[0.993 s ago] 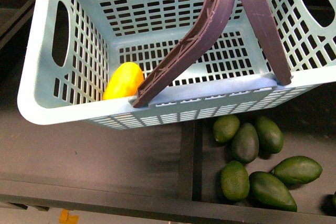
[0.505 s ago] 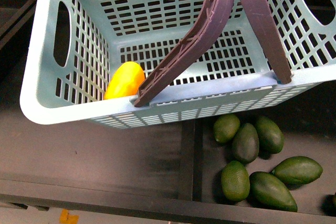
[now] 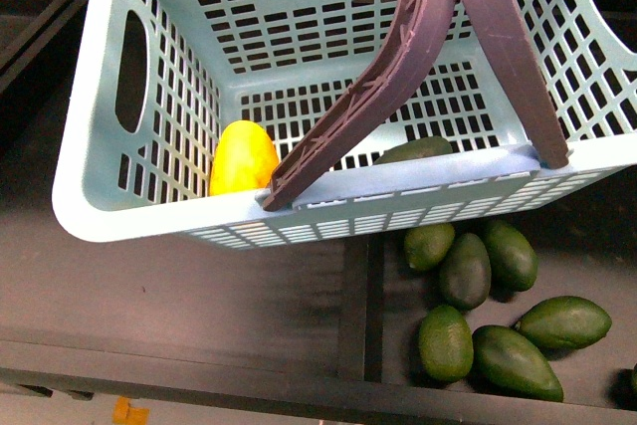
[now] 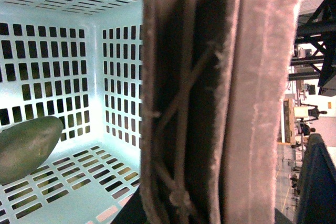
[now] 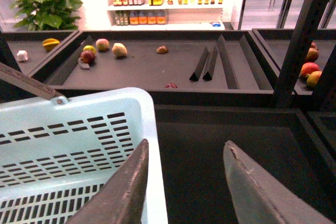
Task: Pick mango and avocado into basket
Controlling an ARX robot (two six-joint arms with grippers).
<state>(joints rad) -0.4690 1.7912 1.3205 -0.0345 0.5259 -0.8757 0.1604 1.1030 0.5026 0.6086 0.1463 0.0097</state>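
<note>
Nearest you in the front view, the dark shelf's (image 3: 179,296) front lip runs along the bottom edge, and a raised divider (image 3: 360,306) splits it into a bare left bay and a right bay holding six loose avocados (image 3: 466,271), bunched together and touching; a seventh dark shape at the far right edge is too cut off for you to name. Beyond them, the basket (image 3: 159,226) has its near wall overhanging the divider, its left near corner standing over the bare bay with open room to the left of it. Inside you can count one mango (image 3: 243,158), tucked into the near left corner against the left wall, and one avocado (image 3: 416,149) lying on the slotted floor against the near wall, well apart from the mango; the left wrist view shows that same avocado (image 4: 26,148) resting on the floor near a corner. Two brown handles (image 3: 398,67) cross above the basket, and the left wrist view is filled by them so closely that you cannot tell how the left fingers stand. The right fingers (image 5: 186,192) are spread apart with nothing between them, hanging just beside the basket's rim (image 5: 142,129) over a dark bay, with further shelves (image 5: 157,61) and scattered fruit far behind.
</note>
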